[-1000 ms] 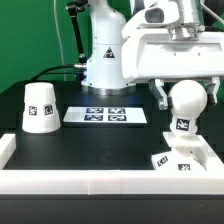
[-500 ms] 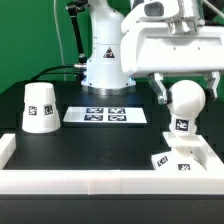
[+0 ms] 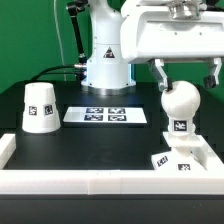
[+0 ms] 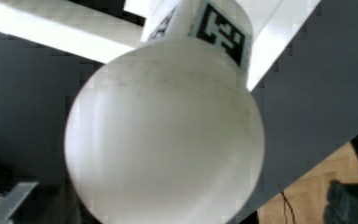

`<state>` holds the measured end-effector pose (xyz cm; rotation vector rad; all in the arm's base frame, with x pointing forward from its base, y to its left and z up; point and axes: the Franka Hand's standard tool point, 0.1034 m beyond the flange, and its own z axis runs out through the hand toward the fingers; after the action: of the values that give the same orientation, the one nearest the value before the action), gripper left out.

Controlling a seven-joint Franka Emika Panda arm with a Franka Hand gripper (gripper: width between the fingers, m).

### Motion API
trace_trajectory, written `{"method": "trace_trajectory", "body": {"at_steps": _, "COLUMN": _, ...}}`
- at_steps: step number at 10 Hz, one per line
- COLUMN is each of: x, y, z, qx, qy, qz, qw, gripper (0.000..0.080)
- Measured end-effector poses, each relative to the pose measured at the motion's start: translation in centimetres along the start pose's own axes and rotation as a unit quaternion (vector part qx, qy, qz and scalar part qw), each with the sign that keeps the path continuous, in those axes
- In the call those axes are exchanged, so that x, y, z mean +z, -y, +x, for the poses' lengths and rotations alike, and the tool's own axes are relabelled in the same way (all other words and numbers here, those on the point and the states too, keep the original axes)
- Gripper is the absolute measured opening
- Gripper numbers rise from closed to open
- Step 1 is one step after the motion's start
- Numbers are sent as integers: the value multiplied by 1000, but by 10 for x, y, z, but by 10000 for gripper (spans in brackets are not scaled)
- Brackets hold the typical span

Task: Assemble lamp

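Soft, even room light washes the black tabletop [image 3: 100, 145], where the white shade [image 3: 40, 105] casts only a faint shadow. The white robot arm [image 3: 105, 50] and bulb [image 3: 180, 100] run close to overexposed, their edges pale against the dark background. The exterior view is coarse and low in detail. In the wrist view the bulb [image 4: 167, 130] fills the frame at close range, soft-focused, shading to grey along one side; the tag [image 4: 220, 35] on its neck reads sharper.

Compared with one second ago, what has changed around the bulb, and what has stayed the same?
The gripper has risen from beside the middle of the bulb to around its top, jaws wide open throughout, holding nothing. The bulb stays upright on the base; the shade and the marker board have not moved.
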<state>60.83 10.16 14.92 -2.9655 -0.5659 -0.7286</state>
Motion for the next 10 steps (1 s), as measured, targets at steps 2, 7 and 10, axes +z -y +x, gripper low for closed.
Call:
{"method": "trace_trajectory", "body": {"at_steps": 2, "x": 4, "y": -7, "z": -6, "qx": -10, "qy": 8, "qz": -1, "qw": 1000, "gripper": 699}}
{"method": "trace_trajectory", "body": {"at_steps": 7, "x": 6, "y": -5, "z": -14, "qx": 5, "qy": 128, "qz": 40, "qw": 991, "gripper": 699}}
{"method": "trace_trajectory", "body": {"at_steps": 10, "x": 7, "y": 0, "z": -21, "qx": -3, "qy": 238, "qz": 72, "qw": 969, "gripper": 699}}
